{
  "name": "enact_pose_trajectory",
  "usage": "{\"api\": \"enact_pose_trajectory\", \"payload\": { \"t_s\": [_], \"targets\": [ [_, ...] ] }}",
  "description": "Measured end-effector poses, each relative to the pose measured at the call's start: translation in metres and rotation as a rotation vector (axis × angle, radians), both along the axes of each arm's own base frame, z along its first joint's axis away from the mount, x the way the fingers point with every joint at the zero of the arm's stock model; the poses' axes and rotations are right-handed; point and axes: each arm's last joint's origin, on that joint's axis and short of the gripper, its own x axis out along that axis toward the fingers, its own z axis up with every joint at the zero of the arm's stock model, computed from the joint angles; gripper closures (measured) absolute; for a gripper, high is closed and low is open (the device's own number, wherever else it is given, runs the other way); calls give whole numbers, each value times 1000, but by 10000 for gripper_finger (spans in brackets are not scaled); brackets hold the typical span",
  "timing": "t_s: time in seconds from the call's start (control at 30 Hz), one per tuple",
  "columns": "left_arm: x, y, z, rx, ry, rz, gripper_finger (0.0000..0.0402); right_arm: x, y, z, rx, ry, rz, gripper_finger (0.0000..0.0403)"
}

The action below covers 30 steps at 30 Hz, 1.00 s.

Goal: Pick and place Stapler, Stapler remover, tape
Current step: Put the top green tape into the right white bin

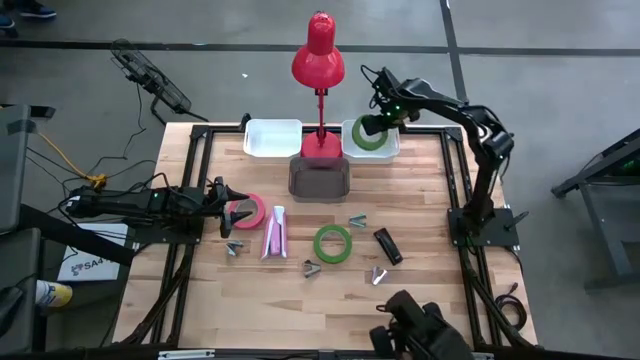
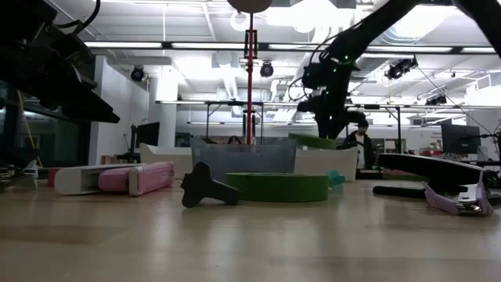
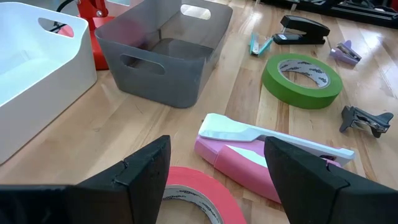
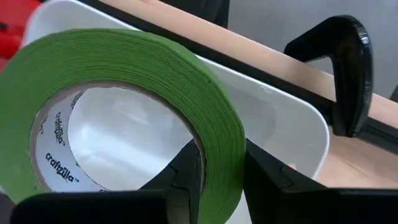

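Note:
My right gripper is at the far right, shut on a bright green tape ring over the right white tray. My left gripper is open at the table's left, its fingers standing over the near part of the pink tape ring, which lies flat on the table. A pink stapler lies right of that ring. A second green ring and a black stapler lie flat mid-table. Small staple removers lie scattered around them. My right gripper pinches the wall of the green ring, with one finger inside the open centre and the other outside. The ring hangs nearly flat, slightly tilted, in the hold, over the white tray. I cannot tell whether its lower edge touches the tray.
A grey bin stands at the back middle, with a red desk lamp behind it. A second white tray stands left of the lamp. Black frame rails run along the table's edges.

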Motion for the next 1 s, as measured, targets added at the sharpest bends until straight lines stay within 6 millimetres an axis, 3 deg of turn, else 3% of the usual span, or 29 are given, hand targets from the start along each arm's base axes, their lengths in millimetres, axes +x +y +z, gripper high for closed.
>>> {"api": "enact_pose_trajectory", "payload": {
  "t_s": [0.27,0.57,0.77,1.0],
  "targets": [
    [0,0,0,0,0,0,145,1,-2,-14,34,29,-3,326],
    [0,0,0,0,0,0,145,0,-2,-15,31,41,-8,326],
    [0,0,0,0,0,0,145,-1,-2,-15,35,46,-4,298],
    [0,0,0,0,0,0,145,-1,-2,-15,33,51,13,313]
  ]
}}
